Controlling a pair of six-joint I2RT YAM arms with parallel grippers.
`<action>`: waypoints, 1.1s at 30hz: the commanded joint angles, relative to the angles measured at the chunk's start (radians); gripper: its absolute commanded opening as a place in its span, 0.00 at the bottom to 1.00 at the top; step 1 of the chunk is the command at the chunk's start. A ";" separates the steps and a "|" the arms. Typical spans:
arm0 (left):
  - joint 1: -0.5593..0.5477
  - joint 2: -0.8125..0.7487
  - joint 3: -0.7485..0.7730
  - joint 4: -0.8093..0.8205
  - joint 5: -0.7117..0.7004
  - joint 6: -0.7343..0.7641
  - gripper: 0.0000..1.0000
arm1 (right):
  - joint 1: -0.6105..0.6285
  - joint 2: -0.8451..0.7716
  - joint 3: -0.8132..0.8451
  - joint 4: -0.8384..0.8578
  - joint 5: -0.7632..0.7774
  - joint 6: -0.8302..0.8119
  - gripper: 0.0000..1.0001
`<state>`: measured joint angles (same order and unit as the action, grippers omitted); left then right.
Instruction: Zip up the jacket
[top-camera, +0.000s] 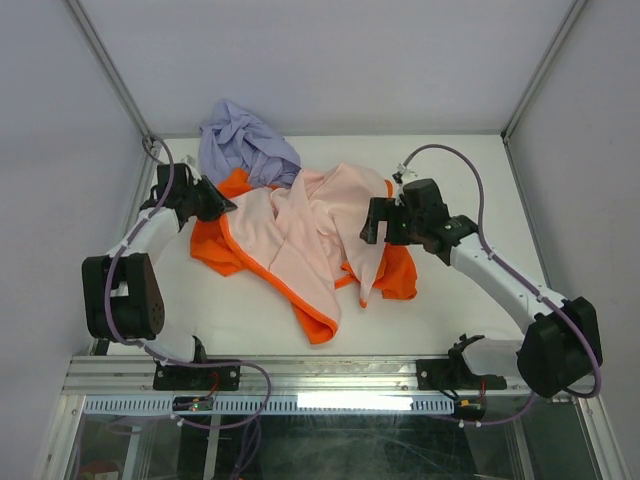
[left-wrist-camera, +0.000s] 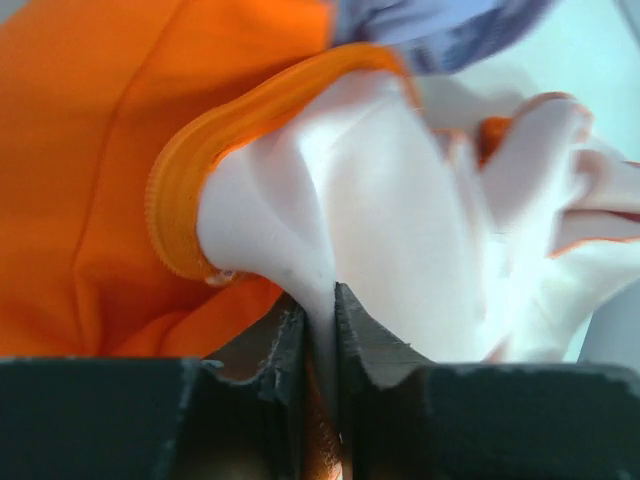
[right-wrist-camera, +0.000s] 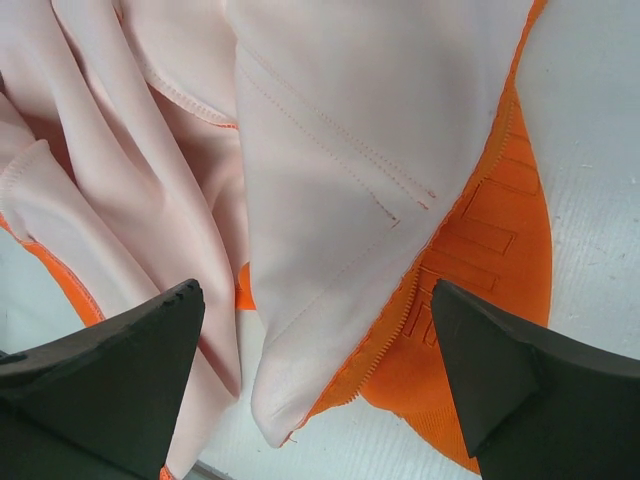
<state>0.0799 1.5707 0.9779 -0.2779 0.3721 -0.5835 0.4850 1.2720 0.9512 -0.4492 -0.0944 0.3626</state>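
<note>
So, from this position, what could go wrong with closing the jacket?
The left gripper is shut on only a thin fold of the jacket; a pull might slip it free.
The open right gripper hangs over loose pink lining beside the zipper edge and could pinch lining instead.
The purple cloth lies against the jacket's far side and may get dragged along.

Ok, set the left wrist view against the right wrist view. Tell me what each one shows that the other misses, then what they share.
Left wrist only: the left pincer shut on a fold of the jacket, gripping its pink lining, and a bit of the lavender cloth at the top edge.
Right wrist only: the right pincer open, its fingers apart above a hanging corner of lining, and a stitched pocket outline on that lining.
Both: the orange jacket with its pale pink lining turned outward.
</note>
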 joint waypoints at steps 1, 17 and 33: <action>-0.082 -0.164 0.178 -0.034 -0.043 0.138 0.10 | -0.021 -0.050 0.007 0.056 -0.004 0.009 0.98; -1.037 -0.440 0.125 -0.205 -0.121 0.400 0.05 | -0.252 0.064 0.065 0.153 -0.201 0.053 0.98; -1.034 -0.438 0.132 -0.281 -0.383 0.281 0.82 | -0.260 0.279 0.125 0.206 -0.305 -0.008 0.98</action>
<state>-1.1023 1.2121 1.0454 -0.5880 0.0860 -0.2466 0.2306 1.5223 1.0279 -0.3119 -0.3618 0.3813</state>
